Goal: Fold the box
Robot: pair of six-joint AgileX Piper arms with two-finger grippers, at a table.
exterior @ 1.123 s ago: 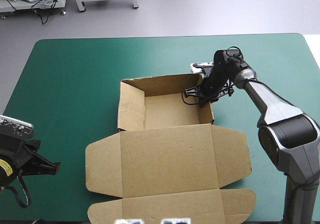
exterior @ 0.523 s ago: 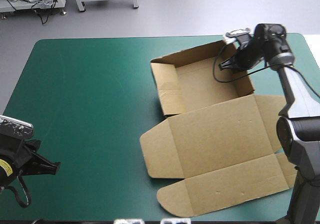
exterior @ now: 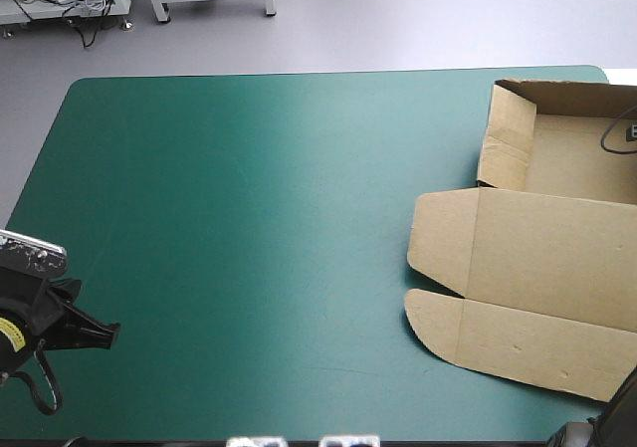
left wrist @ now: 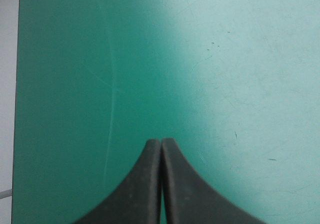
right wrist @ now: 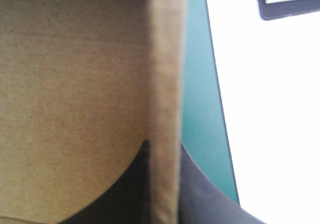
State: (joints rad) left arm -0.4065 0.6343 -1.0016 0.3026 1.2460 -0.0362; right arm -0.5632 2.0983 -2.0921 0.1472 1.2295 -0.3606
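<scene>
Right pincer [right wrist: 163, 145] is clamped on a raised wall of the brown box [right wrist: 75, 84], one black finger inside the tray and the other outside, just beside the right edge of the tabletop [right wrist: 200, 109]. The box sits by the far right corner, an open tray with its lid flat toward the near edge. Well apart, the left pincer [left wrist: 161, 141] is pressed together over bare teal-green cover.
</scene>
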